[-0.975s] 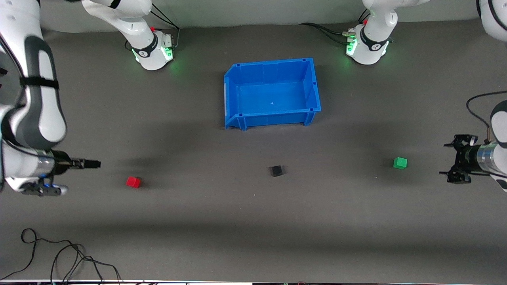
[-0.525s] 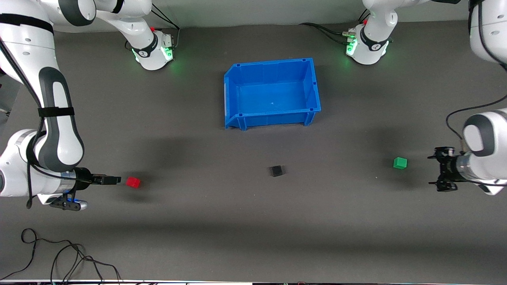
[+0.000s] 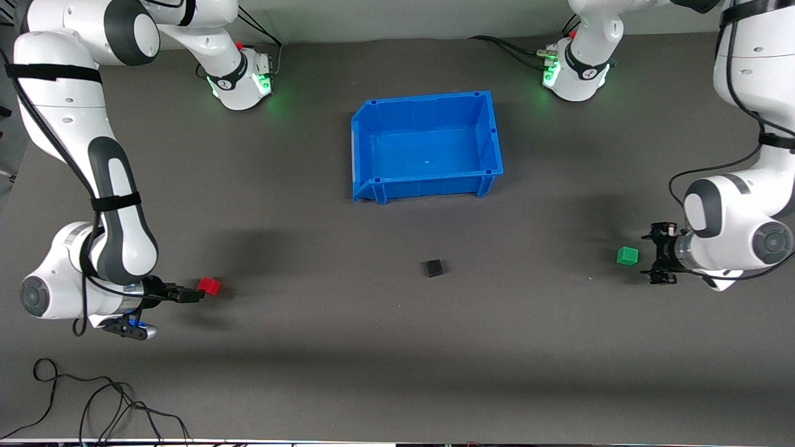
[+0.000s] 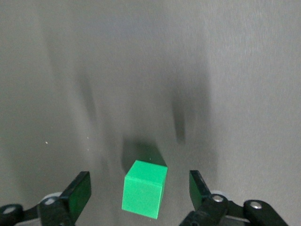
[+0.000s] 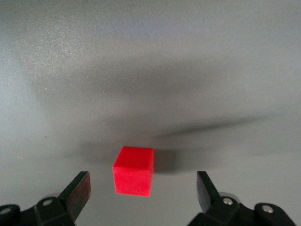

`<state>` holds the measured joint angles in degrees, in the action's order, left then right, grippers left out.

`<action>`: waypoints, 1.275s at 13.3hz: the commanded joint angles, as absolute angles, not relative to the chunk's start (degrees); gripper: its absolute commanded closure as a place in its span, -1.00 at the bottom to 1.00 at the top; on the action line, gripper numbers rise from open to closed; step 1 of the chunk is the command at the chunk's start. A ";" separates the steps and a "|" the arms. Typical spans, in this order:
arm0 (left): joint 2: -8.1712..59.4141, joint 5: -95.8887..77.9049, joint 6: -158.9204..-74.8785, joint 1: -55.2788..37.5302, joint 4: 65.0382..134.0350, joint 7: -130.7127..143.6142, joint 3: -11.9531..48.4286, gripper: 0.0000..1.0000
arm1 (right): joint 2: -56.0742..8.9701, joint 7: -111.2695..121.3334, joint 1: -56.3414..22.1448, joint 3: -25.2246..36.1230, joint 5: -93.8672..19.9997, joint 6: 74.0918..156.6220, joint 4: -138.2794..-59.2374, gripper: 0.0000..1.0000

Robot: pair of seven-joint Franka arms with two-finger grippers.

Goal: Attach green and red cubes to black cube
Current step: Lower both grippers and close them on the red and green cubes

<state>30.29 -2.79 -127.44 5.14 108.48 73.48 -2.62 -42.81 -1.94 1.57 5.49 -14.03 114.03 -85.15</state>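
Both arms have swung in low since a second ago. The right hand (image 3: 189, 294) has travelled across the counter (image 3: 397, 347) to just beside the red cube (image 3: 209, 285); the left hand (image 3: 657, 261) has closed the gap to the green cube (image 3: 627, 256). The cubes themselves have not shifted.

Right hand: fingers spread, nothing held; its wrist view shows the red cube (image 5: 134, 170) lying between the tips, untouched.

Left hand: fingers apart, empty; the green cube (image 4: 144, 189) sits between them, clear on both sides.

Black cube (image 3: 433, 268) lies alone mid-counter, nearer the front camera than the blue bin (image 3: 372, 149), well apart from both coloured cubes.

Progress, as judged: nothing attached yet. Both grasps are lined up, not made. Left to do: clamp, carry each cube in, join them to the black one.
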 commanded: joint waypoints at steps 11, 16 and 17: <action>31.90 4.39 -131.92 3.60 111.36 72.51 -2.90 -0.66 | -47.99 -5.45 -0.44 5.62 -14.77 118.22 -82.88 -0.99; 31.47 4.31 -131.92 3.69 111.36 72.60 -2.90 -0.61 | -47.99 -5.36 -0.44 5.62 -14.77 118.21 -84.02 -0.32; 31.38 3.70 -132.18 3.69 111.36 72.60 -2.90 -0.61 | -47.90 -5.36 -0.44 5.62 -14.77 118.21 -83.94 0.23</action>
